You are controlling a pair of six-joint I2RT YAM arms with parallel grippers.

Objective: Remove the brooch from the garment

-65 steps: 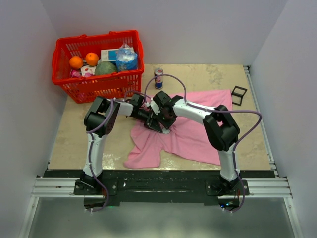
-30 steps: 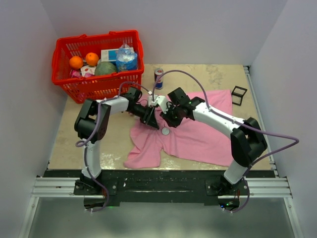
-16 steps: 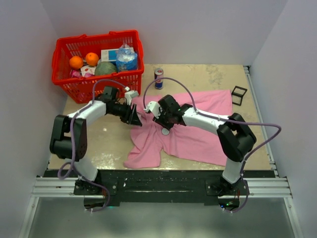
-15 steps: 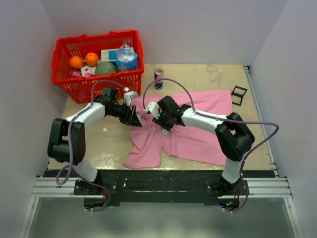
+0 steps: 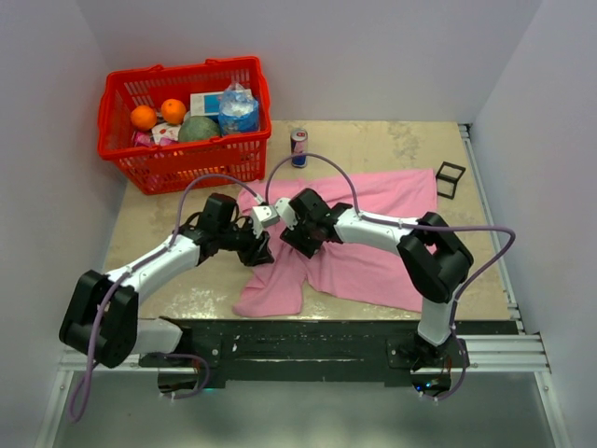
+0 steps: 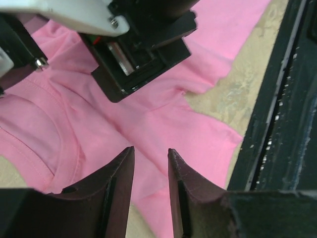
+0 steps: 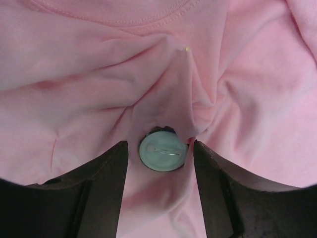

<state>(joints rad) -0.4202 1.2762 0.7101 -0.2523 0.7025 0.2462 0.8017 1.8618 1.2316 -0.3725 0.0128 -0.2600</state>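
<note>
Brooch (image 7: 162,150): small round whitish-silver disc with a thin metal bar across its face. It sits on the pink cloth where several folds bunch together, below the collar seam in the right wrist view. In the top view it is hidden under the right gripper.
Garment (image 5: 368,257): large soft pink cloth shirt, wrinkled, spread over the middle of the table, one flap reaching toward the near edge.
Right gripper (image 7: 159,161): dark fingers parted, one on each side of the brooch, a strip of cloth showing between each finger and the disc; nothing clamped.
Left gripper (image 6: 150,154): two dark fingers a narrow gap apart, nothing between them, pink cloth visible beyond the gap. It points at the right gripper's black body, near it.
Table (image 5: 401,140): beige mottled surface.
Basket (image 5: 187,166): red plastic, at the far left corner, holding two oranges (image 5: 143,118) and a clear plastic bottle (image 5: 238,107) among other items.
Can (image 5: 298,147): slim drink can, upright, near the shirt's far edge.
Cube (image 5: 450,180): small black open-frame cube, just beside the shirt's far right corner.
</note>
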